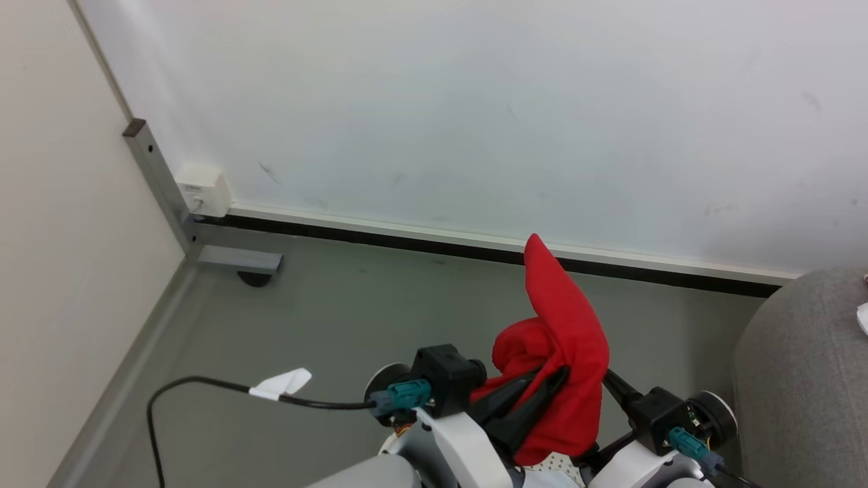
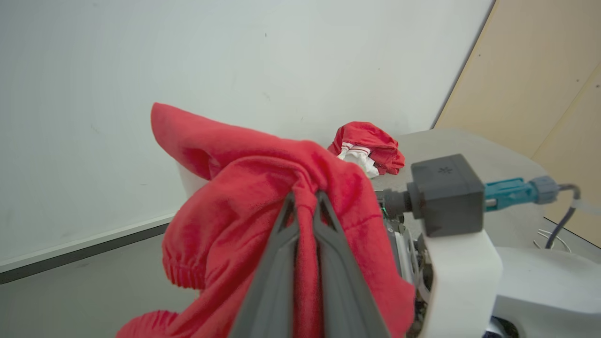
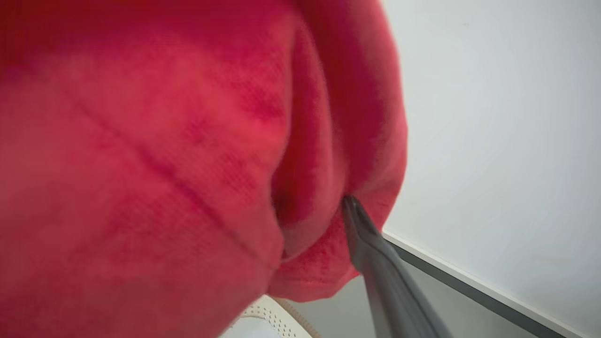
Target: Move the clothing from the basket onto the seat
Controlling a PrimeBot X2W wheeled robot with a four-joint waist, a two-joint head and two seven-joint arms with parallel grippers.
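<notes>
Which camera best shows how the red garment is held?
The left wrist view: the left gripper is plainly shut on a fold of the plain red garment. The head view shows fabric covering the grip; the right wrist view, a blurred close-up.

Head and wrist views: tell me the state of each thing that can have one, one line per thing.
plain red garment: held up in the air, draped over the fingers.
red-and-white garment: lying crumpled on the seat.
seat: carrying one garment.
basket: below the held garment, contents hidden.
left gripper: shut on the plain red garment.
right gripper: open, red cloth resting against it.
</notes>
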